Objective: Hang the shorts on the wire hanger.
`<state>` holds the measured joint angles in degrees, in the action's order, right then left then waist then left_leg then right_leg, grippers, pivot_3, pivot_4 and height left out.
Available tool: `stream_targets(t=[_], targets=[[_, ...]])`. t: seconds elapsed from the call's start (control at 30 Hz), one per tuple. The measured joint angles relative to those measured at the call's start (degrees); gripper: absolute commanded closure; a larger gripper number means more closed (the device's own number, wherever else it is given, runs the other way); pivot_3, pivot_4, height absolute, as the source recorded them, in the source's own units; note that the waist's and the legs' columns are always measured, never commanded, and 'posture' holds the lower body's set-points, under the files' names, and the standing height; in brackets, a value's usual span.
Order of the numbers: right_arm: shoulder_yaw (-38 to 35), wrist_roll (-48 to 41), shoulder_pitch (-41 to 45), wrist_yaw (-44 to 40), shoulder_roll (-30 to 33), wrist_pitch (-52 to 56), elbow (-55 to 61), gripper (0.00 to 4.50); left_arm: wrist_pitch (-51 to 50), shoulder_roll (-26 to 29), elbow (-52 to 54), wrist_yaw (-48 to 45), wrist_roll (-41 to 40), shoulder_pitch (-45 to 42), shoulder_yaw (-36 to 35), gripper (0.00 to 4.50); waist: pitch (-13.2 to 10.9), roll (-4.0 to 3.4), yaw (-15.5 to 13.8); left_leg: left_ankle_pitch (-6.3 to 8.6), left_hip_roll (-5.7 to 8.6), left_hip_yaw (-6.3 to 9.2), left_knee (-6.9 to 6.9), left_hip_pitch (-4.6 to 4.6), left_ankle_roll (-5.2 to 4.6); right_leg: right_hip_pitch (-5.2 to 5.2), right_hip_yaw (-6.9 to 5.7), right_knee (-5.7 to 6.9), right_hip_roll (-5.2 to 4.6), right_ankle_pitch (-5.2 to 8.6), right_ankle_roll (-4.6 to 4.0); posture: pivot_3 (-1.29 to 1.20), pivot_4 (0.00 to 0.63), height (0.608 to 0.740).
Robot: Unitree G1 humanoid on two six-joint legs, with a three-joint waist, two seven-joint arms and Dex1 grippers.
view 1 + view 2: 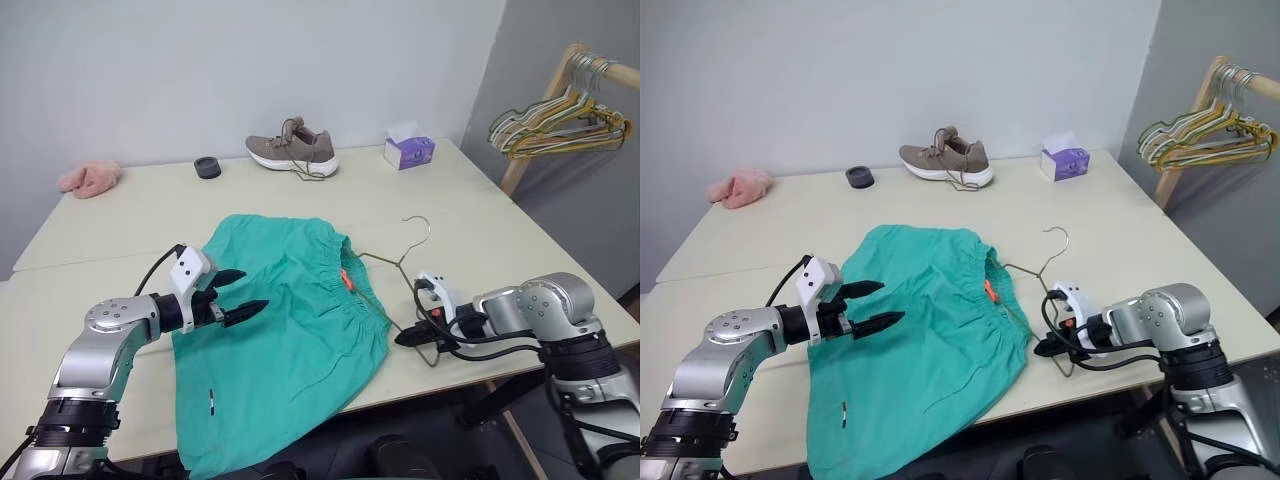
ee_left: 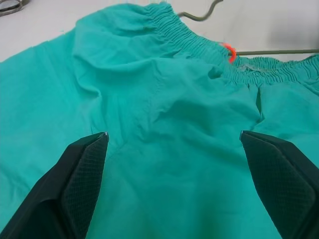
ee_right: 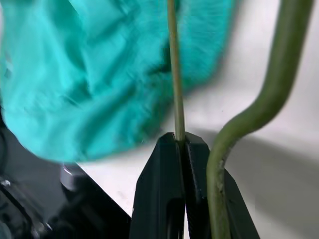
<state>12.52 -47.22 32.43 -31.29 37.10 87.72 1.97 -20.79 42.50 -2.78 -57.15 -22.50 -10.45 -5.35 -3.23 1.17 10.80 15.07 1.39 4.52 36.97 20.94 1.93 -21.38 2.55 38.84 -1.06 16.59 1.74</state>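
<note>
The teal-green shorts [image 1: 290,320] lie flat on the table, waistband toward the right, with an orange tag [image 2: 229,51] on it. The wire hanger [image 1: 405,258] lies beside the waistband, its hook pointing to the far side and one arm running under the fabric edge. My left gripper [image 1: 252,290] hovers open just over the left part of the shorts, and its fingers [image 2: 84,169] stand wide apart with nothing between them. My right gripper [image 1: 405,338] is shut on the hanger's thin wire [image 3: 174,74] at its near corner, by the table's front edge.
A brown shoe [image 1: 292,150], a purple tissue box [image 1: 408,150] and a small black round object [image 1: 208,167] stand along the far side of the table. A pink fluffy cloth [image 1: 90,178] lies far left. A wooden rack with a bunch of hangers [image 1: 560,120] stands at the right.
</note>
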Motion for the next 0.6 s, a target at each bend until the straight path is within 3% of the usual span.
stream_targets(t=[0.17, 0.4, 0.6], targets=[[8.43, 5.57, 5.05, -10.05, 4.07, -6.55, -4.11, 4.50, 0.00, 0.00, 0.30, -0.75, 0.00, 0.25, 0.04, 0.03, 0.00, 0.00, 0.44, 0.00, -0.06, 0.01, 0.00, -0.05, 0.00, 0.00, -0.01, 0.05, 0.04, 0.00, 0.00, -0.16, 0.000, 0.740], [16.88, 13.59, 10.57, -18.67, 3.84, -13.64, -11.83, 4.50, 0.01, 0.01, 1.06, -0.91, 0.11, 1.56, 0.04, 0.03, 0.00, 0.01, -0.12, 0.00, -0.01, 0.06, 0.00, 0.00, 0.01, -0.01, -0.04, 0.02, -0.03, 0.00, 0.00, -0.14, 0.000, 0.740], [18.67, 18.56, 14.44, -23.40, 0.63, -16.16, -20.03, 4.50, 0.02, -0.01, 2.59, -0.79, 0.14, 2.01, 0.02, 0.03, 0.00, 0.00, -0.35, 0.00, 0.00, 0.09, 0.00, -0.03, 0.01, -0.02, -0.05, 0.07, -0.04, -0.01, -0.02, -0.13, 0.000, 0.740]])
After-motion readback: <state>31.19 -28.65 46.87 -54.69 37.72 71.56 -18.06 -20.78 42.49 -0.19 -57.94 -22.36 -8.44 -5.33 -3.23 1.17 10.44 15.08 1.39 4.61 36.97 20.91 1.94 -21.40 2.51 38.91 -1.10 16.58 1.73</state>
